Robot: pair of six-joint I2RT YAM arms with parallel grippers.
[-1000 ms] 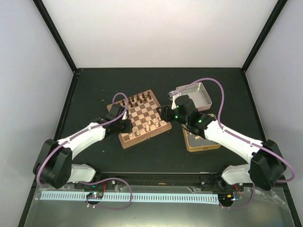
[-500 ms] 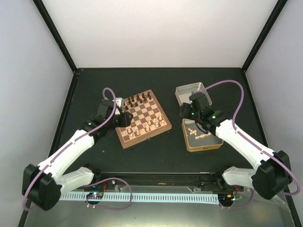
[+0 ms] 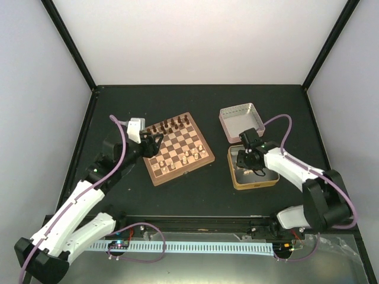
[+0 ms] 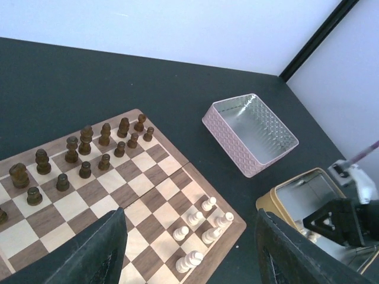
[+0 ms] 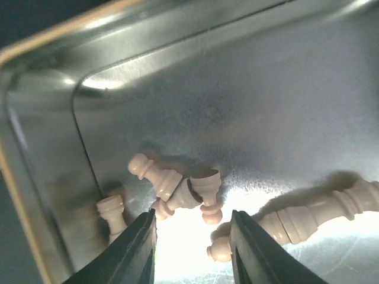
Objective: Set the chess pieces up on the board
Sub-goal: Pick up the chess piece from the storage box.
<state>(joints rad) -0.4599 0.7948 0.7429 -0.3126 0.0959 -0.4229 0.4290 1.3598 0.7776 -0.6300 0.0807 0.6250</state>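
The board (image 3: 177, 148) lies left of centre, with dark pieces along its far rows and several pale chess pieces (image 3: 187, 157) standing near its front right corner. My left gripper (image 3: 153, 144) hovers open over the board's left side. In the left wrist view, the pale pieces (image 4: 201, 228) stand on the board (image 4: 154, 183) far below the empty left gripper (image 4: 192, 254). My right gripper (image 3: 249, 161) is down inside the gold tin (image 3: 254, 183). It (image 5: 192, 248) is open there, just short of a heap of pale pieces (image 5: 177, 186) lying on the tin floor (image 5: 249, 118), touching none.
A pinkish-silver tin (image 3: 240, 121) sits behind the gold tin; it shows as an empty box (image 4: 251, 139) in the left wrist view. More pale pieces lie in the gold tin, one long piece (image 5: 320, 216) to the right of the fingers. Pale walls frame the dark table.
My left gripper has lifted back from the board's left edge and opened. My right gripper has swung from the board's right edge to the gold tin, dropped into it and narrowed.
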